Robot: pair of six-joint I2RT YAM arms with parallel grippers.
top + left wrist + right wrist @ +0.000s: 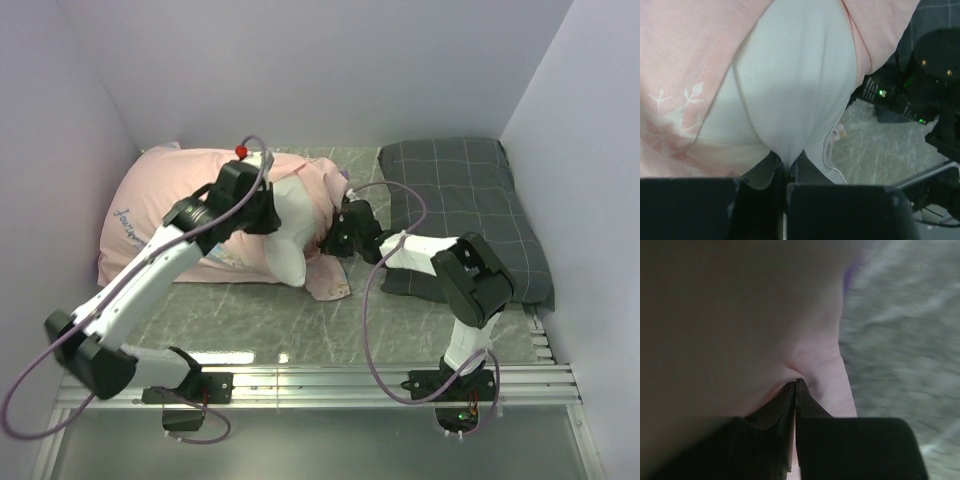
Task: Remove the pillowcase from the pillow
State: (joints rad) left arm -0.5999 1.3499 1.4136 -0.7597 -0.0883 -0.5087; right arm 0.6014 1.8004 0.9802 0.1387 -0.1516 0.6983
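Observation:
The pale pink pillowcase [160, 195] lies at the back left, still around most of the white pillow [290, 225], whose end bulges out of the case's open mouth. My left gripper [268, 215] is shut on a pinch of the white pillow [790, 90]; its jaws are closed on the white fabric in the left wrist view, with pink case [685, 60] and snowflake print beside it. My right gripper [335, 240] is shut on the pink pillowcase's edge [810, 355] at the case's mouth, low by the table.
A dark grey checked pillow [470, 210] lies at the back right, under my right arm. White walls close the left, back and right. A metal rail [380, 380] runs along the near edge. Grey marbled tabletop [260, 320] lies in front.

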